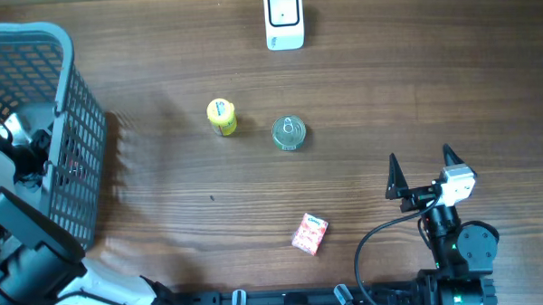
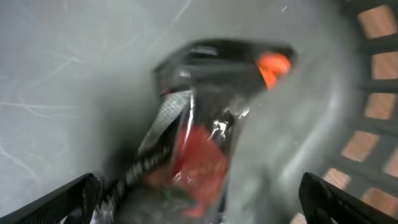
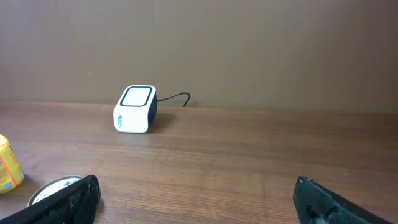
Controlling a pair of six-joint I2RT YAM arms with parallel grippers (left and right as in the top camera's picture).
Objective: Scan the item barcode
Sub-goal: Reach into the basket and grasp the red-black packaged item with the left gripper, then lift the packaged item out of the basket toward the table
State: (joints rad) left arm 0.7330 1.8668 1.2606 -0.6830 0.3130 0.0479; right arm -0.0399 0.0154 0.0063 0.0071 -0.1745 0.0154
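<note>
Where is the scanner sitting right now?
Overhead, the white scanner stands at the far edge of the table, near the middle, beyond the tin can and the yellow container.

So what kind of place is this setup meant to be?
Probably a mock shop checkout on a wooden table: a white barcode scanner, a grey basket, and loose groceries such as a can and a yellow container.

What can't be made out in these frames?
- Packet in the basket: left wrist view, motion blur; label unreadable.
- Same packet: overhead, hidden under the left arm.
- Barcodes on yellow container, tin, pink box: overhead, too small.
- Yellow container: right wrist view, cut by left edge.
</note>
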